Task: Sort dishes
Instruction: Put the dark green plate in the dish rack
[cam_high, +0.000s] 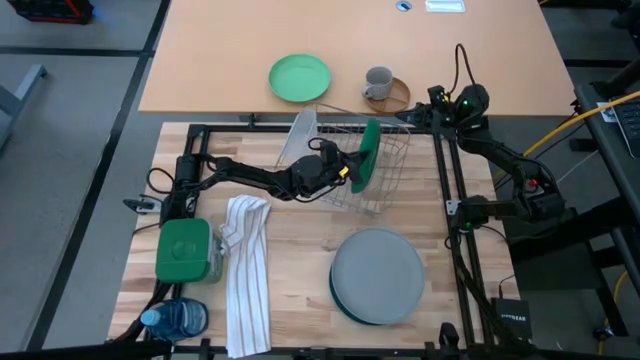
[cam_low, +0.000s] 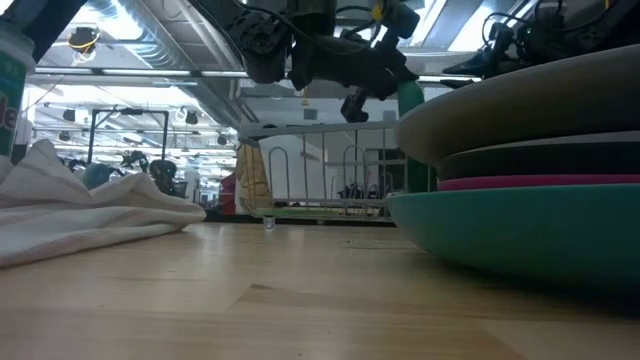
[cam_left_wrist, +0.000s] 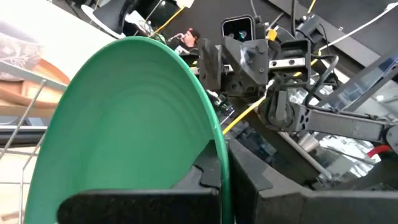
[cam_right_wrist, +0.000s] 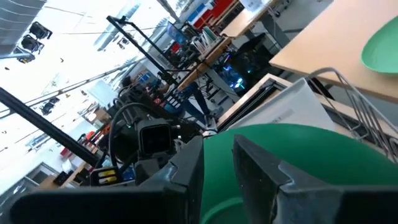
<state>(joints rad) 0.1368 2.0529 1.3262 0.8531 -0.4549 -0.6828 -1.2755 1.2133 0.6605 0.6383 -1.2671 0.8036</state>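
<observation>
A dark green plate (cam_high: 368, 155) is held upright on edge over the wire dish rack (cam_high: 392, 152) at the far middle of the counter (cam_high: 300, 290), clamped at its rim by the closed left gripper (cam_high: 345, 170). The right gripper (cam_right_wrist: 217, 163) is to the plate's right, part open and not around it. The remaining plates (cam_high: 378, 276) are stacked near right.

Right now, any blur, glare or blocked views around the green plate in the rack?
High view: even light, dark green plate on edge in the wire rack, sharp. Low view: the plate stack looms soft on the right; bright ceiling lights behind. Left wrist view: the plate fills most of the picture. Right wrist view: the right gripper's fingers cover the plate's middle.
</observation>
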